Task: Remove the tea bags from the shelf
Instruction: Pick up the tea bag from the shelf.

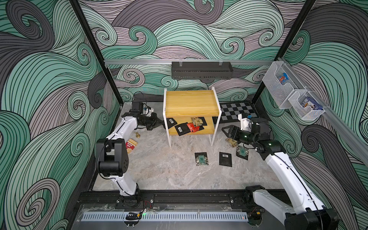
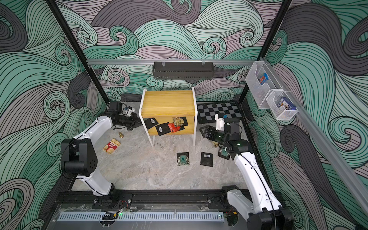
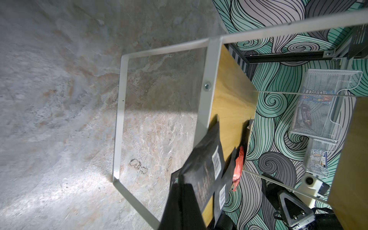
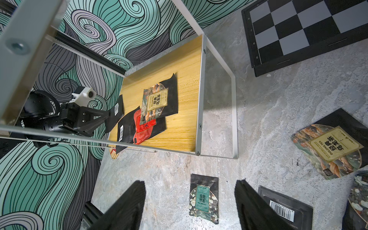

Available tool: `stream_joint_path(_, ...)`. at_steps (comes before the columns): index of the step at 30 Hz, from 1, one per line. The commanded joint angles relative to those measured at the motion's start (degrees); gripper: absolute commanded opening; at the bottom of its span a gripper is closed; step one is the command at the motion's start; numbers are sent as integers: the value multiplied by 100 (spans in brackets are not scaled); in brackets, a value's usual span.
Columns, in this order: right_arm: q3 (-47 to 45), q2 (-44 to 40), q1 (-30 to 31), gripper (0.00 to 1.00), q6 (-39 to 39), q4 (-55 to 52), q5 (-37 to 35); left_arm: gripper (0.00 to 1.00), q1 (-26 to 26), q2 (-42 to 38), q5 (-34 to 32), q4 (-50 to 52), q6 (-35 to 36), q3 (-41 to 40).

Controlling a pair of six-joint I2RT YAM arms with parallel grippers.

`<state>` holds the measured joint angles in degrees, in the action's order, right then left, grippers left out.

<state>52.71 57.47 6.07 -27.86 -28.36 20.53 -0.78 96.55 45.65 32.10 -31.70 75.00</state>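
Observation:
The shelf [image 1: 191, 101] has yellow boards and a white frame. At the left edge of its lower board [image 4: 185, 79], my left gripper [image 1: 162, 124] is shut on a black barcode tea bag [image 1: 171, 121], which also shows in the left wrist view [image 3: 205, 165]. Further tea bags lie overlapped on that board: a black barcode one [image 1: 180, 129], a red one [image 1: 192, 127] and a tan one [image 1: 197, 121]. My right gripper [image 1: 224, 130] hangs open right of the shelf, nothing between its fingers. On the floor lie a teal tea bag [image 4: 204, 199], a black one [image 1: 225, 159] and a tan one [image 4: 330, 147].
A red-and-tan striped box [image 1: 131, 145] and a small brass piece [image 1: 137, 135] lie by the left arm. A chessboard [image 1: 237, 111] lies behind the right arm. A black tray [image 1: 201, 70] hangs on the back wall and wire baskets [image 1: 288, 93] on the right wall.

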Motion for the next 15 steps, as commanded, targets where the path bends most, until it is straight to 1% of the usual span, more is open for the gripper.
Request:
stream_joint_path(1,-18,-61,-35,75,-27,118,92,0,-160,-335,87,-147,-89,-91)
stream_joint_path(7,-6,-63,-35,75,-28,107,131,0,-448,-806,24,-290,-230,-302)
stream_joint_path(15,25,-51,-35,75,-22,111,176,0,-747,-1734,-272,-376,-304,-886)
